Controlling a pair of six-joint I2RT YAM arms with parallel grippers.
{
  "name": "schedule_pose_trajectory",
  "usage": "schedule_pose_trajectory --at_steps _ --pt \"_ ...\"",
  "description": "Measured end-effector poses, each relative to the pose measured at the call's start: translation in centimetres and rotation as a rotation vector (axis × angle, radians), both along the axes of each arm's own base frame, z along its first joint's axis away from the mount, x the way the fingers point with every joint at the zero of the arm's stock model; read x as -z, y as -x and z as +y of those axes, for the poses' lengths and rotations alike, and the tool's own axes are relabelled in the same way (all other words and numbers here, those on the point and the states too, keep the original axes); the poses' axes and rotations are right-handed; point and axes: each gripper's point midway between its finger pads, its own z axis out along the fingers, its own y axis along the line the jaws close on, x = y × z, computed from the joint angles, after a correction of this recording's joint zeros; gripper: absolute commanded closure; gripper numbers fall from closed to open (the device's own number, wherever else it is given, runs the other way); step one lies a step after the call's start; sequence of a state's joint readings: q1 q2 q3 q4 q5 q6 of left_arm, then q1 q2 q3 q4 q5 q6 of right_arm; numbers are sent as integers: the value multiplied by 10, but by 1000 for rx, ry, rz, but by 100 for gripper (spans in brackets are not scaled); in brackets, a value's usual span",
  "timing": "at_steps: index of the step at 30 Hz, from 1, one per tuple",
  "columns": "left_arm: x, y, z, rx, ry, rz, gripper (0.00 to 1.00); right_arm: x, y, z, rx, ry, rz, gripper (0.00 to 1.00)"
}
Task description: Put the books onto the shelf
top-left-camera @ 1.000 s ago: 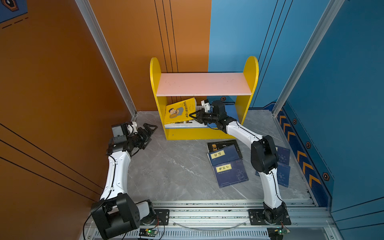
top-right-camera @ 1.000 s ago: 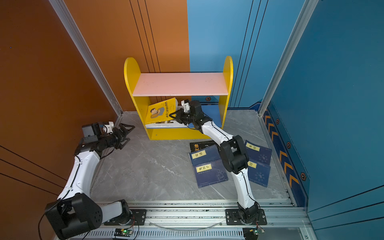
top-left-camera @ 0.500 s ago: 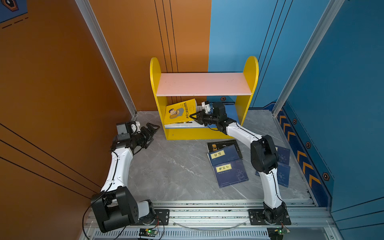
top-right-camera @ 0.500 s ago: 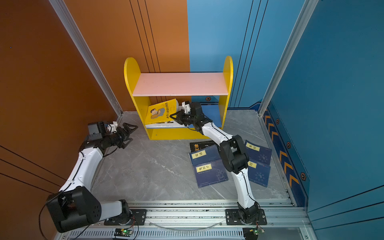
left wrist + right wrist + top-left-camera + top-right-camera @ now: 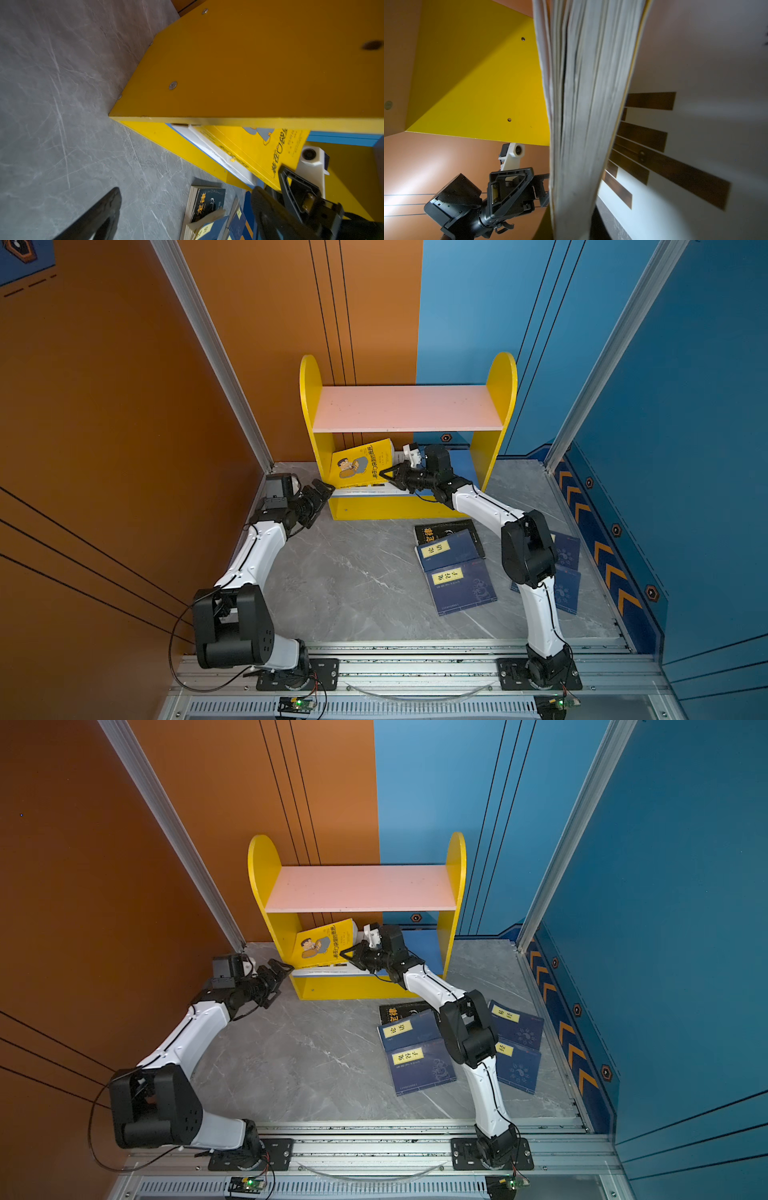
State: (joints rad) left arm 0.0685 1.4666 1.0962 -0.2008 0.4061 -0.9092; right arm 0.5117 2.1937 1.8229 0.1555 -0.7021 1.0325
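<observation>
Toward the far left corner of the bench [image 5: 353,572], the left fingers [image 5: 108,202] stand wide apart and hold nothing. The yellow left side panel of the shelf [image 5: 311,414] is just beside them, between them and the lower tier. Inside that tier a white book [image 5: 199,139] lies flat on the blue board, and the yellow book [image 5: 359,464] with its cartoon man sits tilted above it. The right fingers [image 5: 305,190] are clamped on its right edge, under the pink board. Right of centre on the bench, a black book [image 5: 440,529] with orange characters lies partly under two overlapping navy books [image 5: 461,585] with yellow labels — two more navy books [image 5: 517,1025] lie beyond the right arm, toward the bench's right edge.
</observation>
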Motion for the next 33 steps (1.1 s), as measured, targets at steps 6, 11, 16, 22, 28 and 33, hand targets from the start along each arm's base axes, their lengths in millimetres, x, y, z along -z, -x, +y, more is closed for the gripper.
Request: schedule_pose_trajectory --at_steps 6,11,16,22,28,33 --pt "7 -22 -7 -54 -20 -3 2 -2 0 1 -2 17 -9 90" --pt "0 -32 -3 -123 -25 -42 2 -3 0 1 -2 27 -15 90" --pt "-3 -37 3 -171 -43 -63 2 -3 0 1 0 33 -14 89" --pt "10 -38 3 -182 -63 -35 2 -3 0 1 2 35 -13 88" --pt "23 -33 4 -191 -77 1 2 -2 1 1 6 64 -16 72" --pt "24 -33 6 -200 -85 6 2 9 2 -1 13 105 5 63"
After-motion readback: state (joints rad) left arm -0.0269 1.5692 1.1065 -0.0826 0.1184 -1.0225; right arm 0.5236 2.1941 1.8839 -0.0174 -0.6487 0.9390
